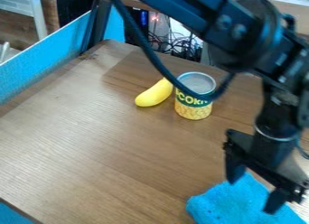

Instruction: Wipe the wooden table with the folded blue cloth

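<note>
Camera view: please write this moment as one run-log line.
gripper: open, over blue cloth | banana: beside tin can | both: on wooden table

Slanted downward view, seemingly near.

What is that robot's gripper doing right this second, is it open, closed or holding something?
Gripper: open, jaws spread apart above the blue cloth, nothing visibly held; whether it touches the cloth can't be told.

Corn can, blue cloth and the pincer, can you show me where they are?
Corn can (193,106): camera view, front of its side.
Blue cloth (230,204): camera view, top surface.
Pincer (252,195): camera view, midway between its fingertips.
</note>
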Tool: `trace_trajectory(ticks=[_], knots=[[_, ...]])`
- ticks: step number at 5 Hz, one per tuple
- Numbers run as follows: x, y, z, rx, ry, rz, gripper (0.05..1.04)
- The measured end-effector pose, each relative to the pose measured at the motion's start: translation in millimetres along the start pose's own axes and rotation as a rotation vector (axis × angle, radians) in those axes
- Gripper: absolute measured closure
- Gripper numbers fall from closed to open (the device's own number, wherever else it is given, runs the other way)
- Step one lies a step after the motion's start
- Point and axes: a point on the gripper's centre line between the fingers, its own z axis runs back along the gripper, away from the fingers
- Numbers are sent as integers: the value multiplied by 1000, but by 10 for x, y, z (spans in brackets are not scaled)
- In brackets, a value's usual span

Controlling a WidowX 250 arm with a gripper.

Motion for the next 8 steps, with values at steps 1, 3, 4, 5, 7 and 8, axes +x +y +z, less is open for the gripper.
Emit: trace_trajectory(ticks=[1,3,4,5,7,8], knots=[[31,-107,-100,45,12,-26,83],[-113,28,-318,34,28,24,82],[-198,249,-329,15,9,87,83],[-289,506,-336,20,6,150,83],[-733,1401,-317,40,1,385,83],[-873,1836,-306,55,-4,462,83]])
